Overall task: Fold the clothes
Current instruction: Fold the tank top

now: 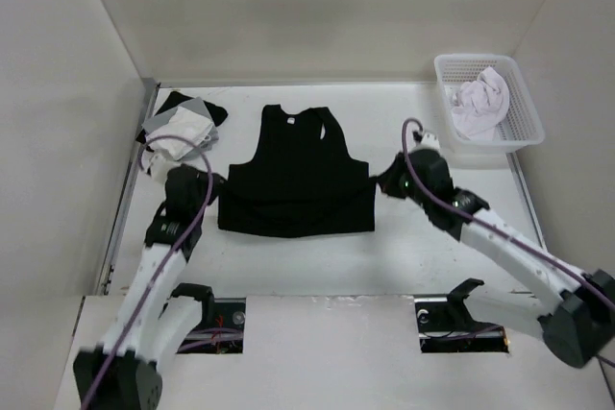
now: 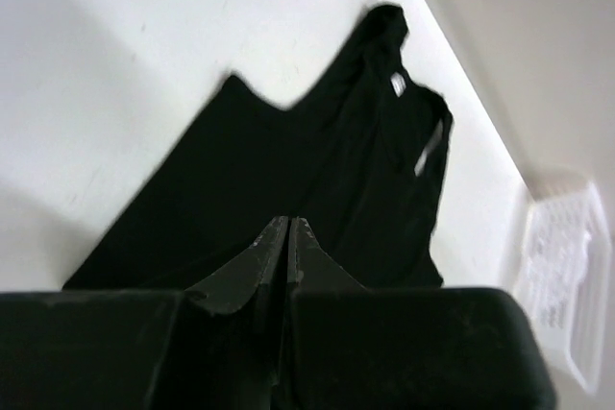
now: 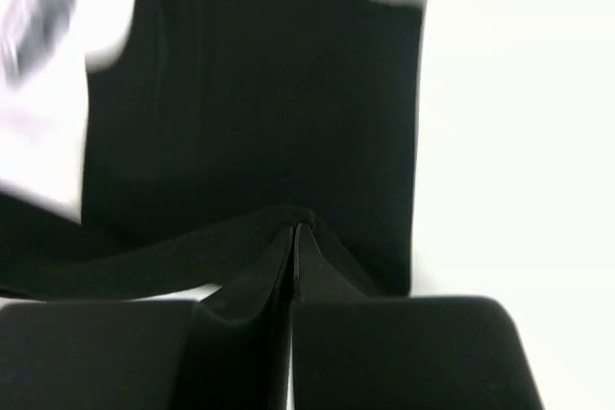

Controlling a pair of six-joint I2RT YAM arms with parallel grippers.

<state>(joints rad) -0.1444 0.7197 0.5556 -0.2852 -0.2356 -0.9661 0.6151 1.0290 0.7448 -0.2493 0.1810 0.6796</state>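
Top view: the clothes [image 1: 296,175], a black sleeveless top, lie at the centre of the table [image 1: 432,252] with part of the lower end held up between the grippers, neck hole towards the upper edge of the frame, hem towards the arm bases. A faint crease runs across the lower part. Whether a layer is doubled up there cannot be told

The left gripper [image 1: 215,185] sits at the left edge of the top, the right gripper [image 1: 382,181] at its right edge, level with each other, about where the armholes end. Both wrist views show the fingertips pressed together with no gap, black cloth directly beyond them. The fingers are as dark as the fabric, but both pairs have cloth nipped between them

A stack [image 1: 183,127] of white, grey and black cloths lies at the upper left, just beside the left arm. A basket [image 1: 524,108] at the upper right holds a pale garment [image 1: 480,103], well apart from the top

Likely faults from here:
- Skewed fold: if one side loses its hold, or the arms travel unequally, the carried edge would land slanted
- Slip: the fabric looks thin and soft, so a shallow nip at the very edge may let go while lifted
- Rucking: closed tips dragged across the cloth without a hold would bunch it
- Collision: a wide swing of the left arm could knock the stack
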